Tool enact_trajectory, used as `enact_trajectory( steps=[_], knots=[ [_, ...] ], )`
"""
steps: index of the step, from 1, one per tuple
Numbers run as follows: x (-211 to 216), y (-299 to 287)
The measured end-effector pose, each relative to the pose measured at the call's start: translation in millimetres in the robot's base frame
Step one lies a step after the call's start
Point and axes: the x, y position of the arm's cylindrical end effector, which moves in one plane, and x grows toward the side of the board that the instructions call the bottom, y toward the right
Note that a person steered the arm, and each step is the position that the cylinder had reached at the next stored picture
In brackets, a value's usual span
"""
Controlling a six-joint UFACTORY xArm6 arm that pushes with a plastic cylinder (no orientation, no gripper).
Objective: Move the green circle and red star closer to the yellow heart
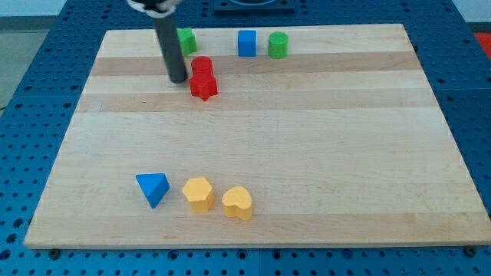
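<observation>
Near the view's top middle of the tabletop (307,153) sits the green circle (278,45), a short green cylinder that I take as the landmark for everything else. Just to its left, nearly touching, stands a blue cube (246,43). Farther left and slightly lower than the green circle lies the red star (204,87), with a second red block (202,67) of unclear shape touching its upper edge. My tip (178,77) rests left of the green circle, just beside the red star on the star's left; whether it touches the star I cannot tell. The tool is a plain dark rod with nothing that opens or closes, and it holds nothing. Behind the rod, well left of the green circle at about the same height, another green block (186,40) is partly hidden, so its shape cannot be made out.

Far below the green circle and a little to its left, near the view's bottom, lies the yellow heart (238,202). A yellow hexagon-like block (199,193) sits just beside the heart, farther left of the circle's line. Farther left again is a blue triangle (153,188).
</observation>
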Motion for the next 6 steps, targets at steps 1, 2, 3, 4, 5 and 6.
enact_trajectory(
  steps=[1,2,3,4,5,6],
  knots=[
    [1,39],
    [-10,55],
    [5,64],
    [7,47],
    [8,98],
    [44,152]
  ],
)
